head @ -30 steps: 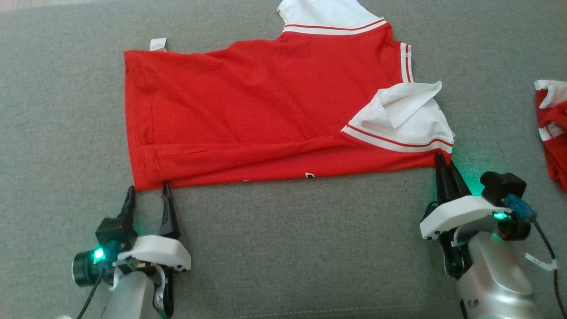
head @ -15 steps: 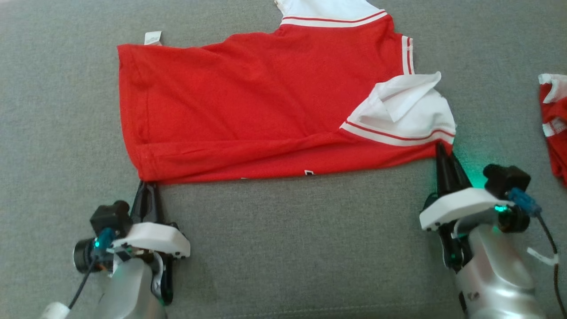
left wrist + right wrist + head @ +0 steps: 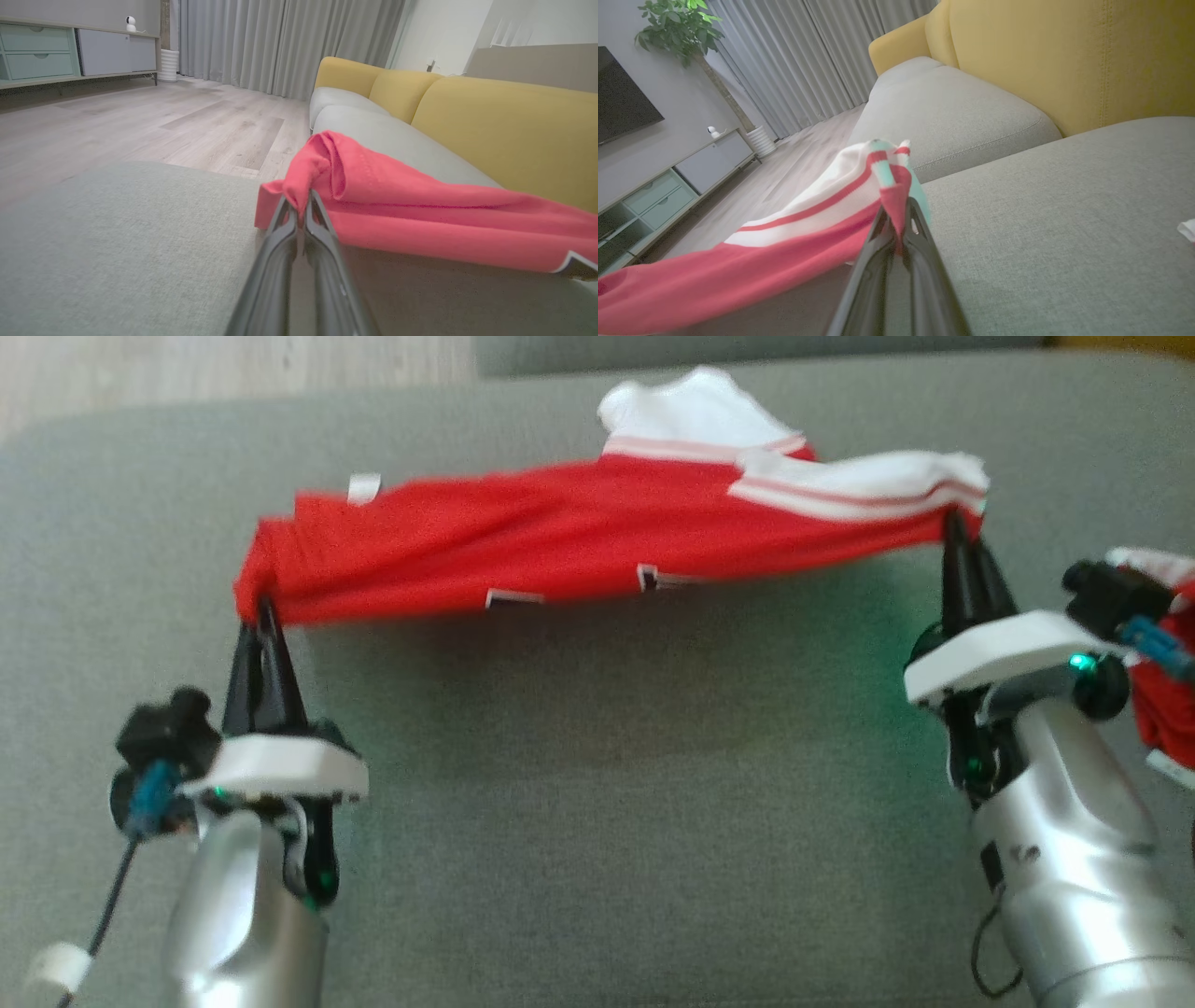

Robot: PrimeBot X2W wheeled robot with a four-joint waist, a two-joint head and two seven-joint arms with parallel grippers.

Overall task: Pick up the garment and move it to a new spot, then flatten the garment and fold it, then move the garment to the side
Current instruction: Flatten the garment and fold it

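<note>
Grips the shirt [image 3: 597, 537] at two near corners: with the left gripper [image 3: 260, 614] pinched tight on the red hem corner, with the right gripper [image 3: 954, 523] pinched tight on the striped white sleeve edge. Hangs stretched between them above the grey cushion [image 3: 597, 784]. Lies apart from another red garment [image 3: 1167, 709] beside the right wrist.

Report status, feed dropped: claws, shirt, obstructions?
Left claw, right claw shut on shirt corners. Near edge lifted, taut. Red garment beside right arm.
</note>
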